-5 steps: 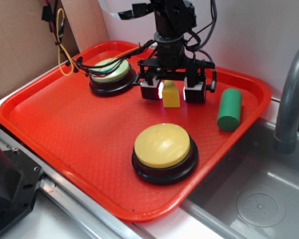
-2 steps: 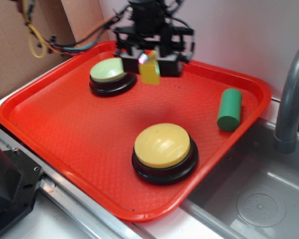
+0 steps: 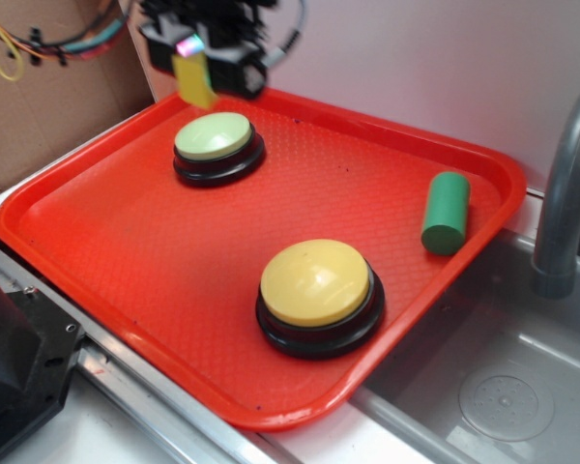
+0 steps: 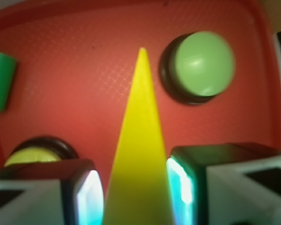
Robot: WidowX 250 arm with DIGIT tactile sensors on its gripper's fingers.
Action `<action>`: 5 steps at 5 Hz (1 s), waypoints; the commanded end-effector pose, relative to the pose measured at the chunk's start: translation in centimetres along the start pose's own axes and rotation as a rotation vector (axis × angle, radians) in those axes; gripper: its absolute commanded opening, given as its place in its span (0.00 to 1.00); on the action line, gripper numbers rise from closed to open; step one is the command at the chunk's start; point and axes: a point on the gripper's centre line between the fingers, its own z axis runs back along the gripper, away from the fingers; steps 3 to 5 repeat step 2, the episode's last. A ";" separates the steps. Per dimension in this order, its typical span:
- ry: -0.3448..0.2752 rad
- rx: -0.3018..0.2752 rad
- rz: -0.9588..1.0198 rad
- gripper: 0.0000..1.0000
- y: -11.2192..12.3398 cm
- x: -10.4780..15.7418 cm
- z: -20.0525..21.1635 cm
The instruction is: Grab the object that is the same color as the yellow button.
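The yellow block (image 3: 195, 81) is small, and in the wrist view (image 4: 138, 150) it shows as a long narrow wedge that ends in a sharp point. The claw (image 3: 201, 60) is clamped on it, one pad at each side, and holds it in the air above the floor of the red tray (image 3: 126, 242), beside the pale green button (image 3: 214, 137). The block touches nothing below it.

The yellow button (image 3: 315, 282) has the same colour as the block; it is a big round dome on a black base, near the front right of the tray. The green cylinder (image 3: 446, 213) lies close to the right rim. Between the two buttons and along the left side, the tray floor is bare. Behind the claw stands a cardboard wall (image 3: 39, 97), very near. To the right of the tray there is a grey sink (image 3: 503, 387) with a tap (image 3: 565, 193).
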 end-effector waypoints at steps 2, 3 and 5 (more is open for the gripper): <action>-0.038 -0.042 0.129 0.00 5.3 -3.6 1.0; -0.038 -0.042 0.129 0.00 5.3 -3.6 1.0; -0.038 -0.042 0.129 0.00 5.3 -3.6 1.0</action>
